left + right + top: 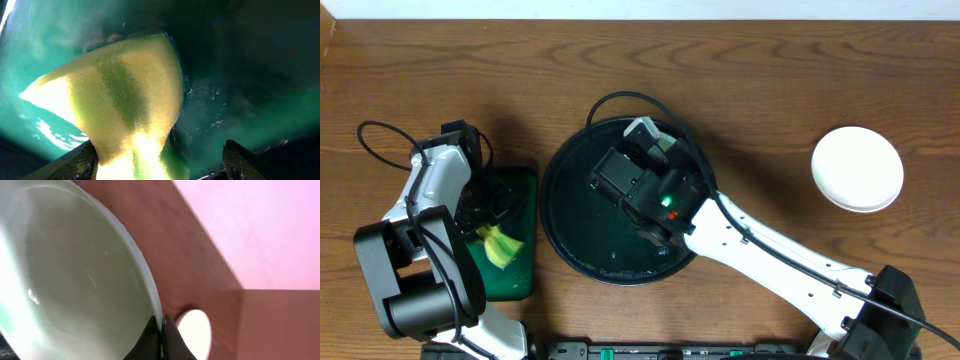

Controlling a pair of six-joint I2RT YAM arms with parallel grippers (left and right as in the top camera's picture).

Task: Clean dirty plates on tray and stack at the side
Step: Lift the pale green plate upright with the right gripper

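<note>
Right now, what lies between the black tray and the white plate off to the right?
Only bare table between tray and white plate, overhead view; the right arm passes nearer the front.

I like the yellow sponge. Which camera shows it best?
The left wrist view: the sponge is large in the picture, close up. Overhead shows it small, on the green tray. The right wrist view shows none of it.

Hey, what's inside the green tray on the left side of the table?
A yellow sponge lies in the green tray. The left arm hangs over the tray's upper left part, so whatever lies beneath it is hidden.
</note>
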